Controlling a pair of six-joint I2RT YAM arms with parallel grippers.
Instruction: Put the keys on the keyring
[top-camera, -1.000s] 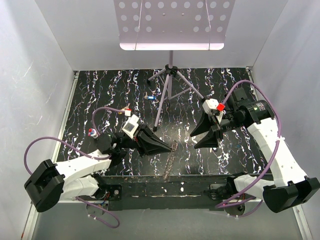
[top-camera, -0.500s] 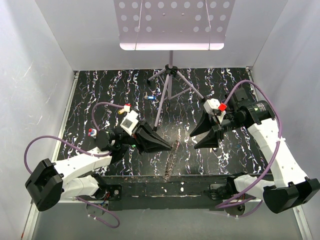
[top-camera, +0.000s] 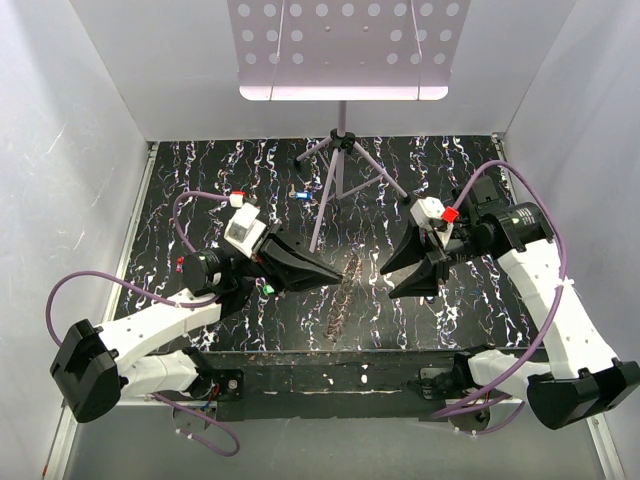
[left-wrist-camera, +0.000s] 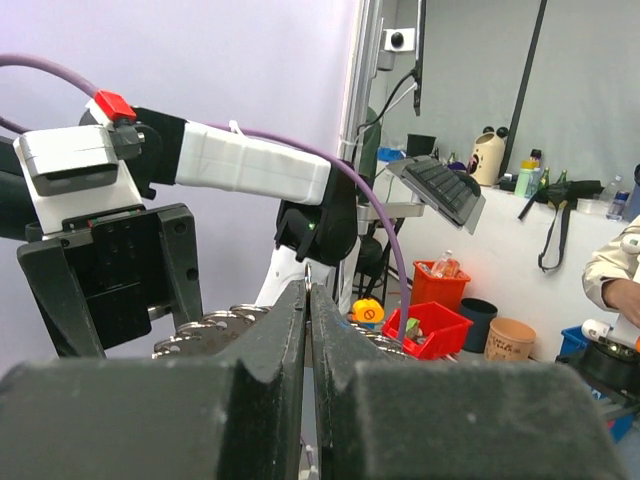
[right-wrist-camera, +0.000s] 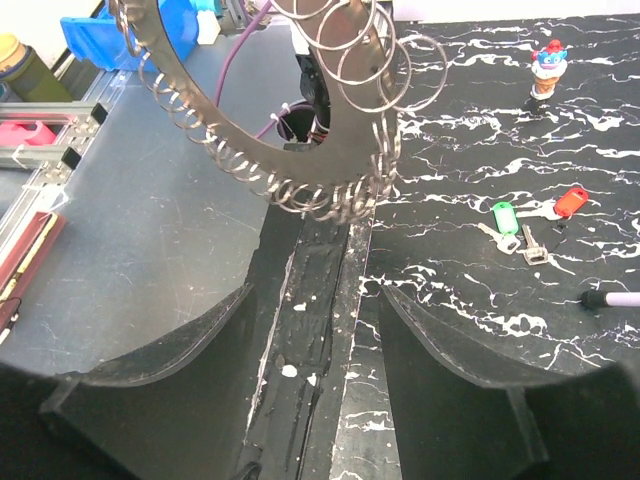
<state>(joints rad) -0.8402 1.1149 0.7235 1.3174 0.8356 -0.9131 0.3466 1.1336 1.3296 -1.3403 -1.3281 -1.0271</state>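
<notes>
Left gripper (top-camera: 338, 273) is shut tight on the flat grey metal keyring (right-wrist-camera: 320, 150).
Right gripper (top-camera: 389, 281) is partly open and empty, near it.

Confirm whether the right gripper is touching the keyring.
Apart. The right wrist view shows the keyring hanging beyond the open right gripper, with a clear gap between the ring and either jaw.

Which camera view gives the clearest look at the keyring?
The right wrist view: the keyring fills the upper frame, its flat band and rim loops plain. The top external view shows only a thin edge-on streak; the left wrist view, a few loops behind the shut left gripper.
</notes>
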